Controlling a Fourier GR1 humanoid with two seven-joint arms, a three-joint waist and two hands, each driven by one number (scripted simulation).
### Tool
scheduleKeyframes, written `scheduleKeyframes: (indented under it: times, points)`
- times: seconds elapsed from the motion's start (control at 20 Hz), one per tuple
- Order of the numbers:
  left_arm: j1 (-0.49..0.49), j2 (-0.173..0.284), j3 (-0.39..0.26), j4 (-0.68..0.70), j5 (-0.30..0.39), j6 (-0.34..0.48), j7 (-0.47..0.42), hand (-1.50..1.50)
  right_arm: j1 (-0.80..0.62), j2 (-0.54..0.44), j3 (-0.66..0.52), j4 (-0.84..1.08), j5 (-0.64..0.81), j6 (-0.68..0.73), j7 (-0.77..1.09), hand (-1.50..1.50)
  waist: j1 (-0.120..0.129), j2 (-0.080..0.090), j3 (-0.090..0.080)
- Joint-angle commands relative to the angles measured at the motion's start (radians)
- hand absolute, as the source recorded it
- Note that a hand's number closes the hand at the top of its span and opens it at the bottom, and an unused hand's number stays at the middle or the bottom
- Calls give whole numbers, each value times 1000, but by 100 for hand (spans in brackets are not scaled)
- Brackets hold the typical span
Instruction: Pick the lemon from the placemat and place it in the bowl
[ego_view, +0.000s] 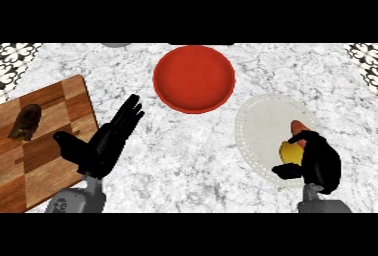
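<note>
We counted one lemon (290, 151), one placemat (260, 131), one bowl (194, 78), one wooden board (46, 145), and two hands. The lemon appeared as a yellow body, only partly visible, since the right hand (319, 161) covered its right side. It lay over the right portion of the placemat, a pale round mat with a stitched border, positioned to the right of and below the bowl. The right hand's fingers (316, 139) curled over the top of the lemon and its thumb (287, 171) closed in beneath it, so that we recorded the hand as grasping the lemon. A small orange-red object (297, 126) showed just above the fingers, touching or nearly touching the lemon; we could not identify it. The bowl was red and round, and it sat on the marble counter (184, 160) near the upper centre, well apart from the lemon. The left hand (103, 145) showed at the lower left, released, with its fingers straight and pointing up and to the right, overlapping the right edge of the wooden board. One dark brown object (26, 122) lay on that board toward its left side.
</note>
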Motion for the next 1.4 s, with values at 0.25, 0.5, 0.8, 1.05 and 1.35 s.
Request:
scheduleKeyframes:
  times: [0.25,0.5,0.8,1.05,1.35]
  points:
    - [26,6,7,-48,7,-22,23,0,-36,28,38,118,81,-58,-5,150,10,12,16]
    - [21,-4,30,3,0,-20,-14,0,-18,27,74,16,199,-26,102,150,3,12,15]
    - [-49,-28,-43,11,-7,-54,17,0,-183,80,526,117,210,284,5,150,137,39,13]
    - [-58,-75,-53,53,-41,3,7,0,-368,81,772,47,45,372,254,150,84,20,15]
    - [-41,-32,0,44,-2,-32,-1,0,-605,83,913,-108,-148,336,547,150,63,11,14]
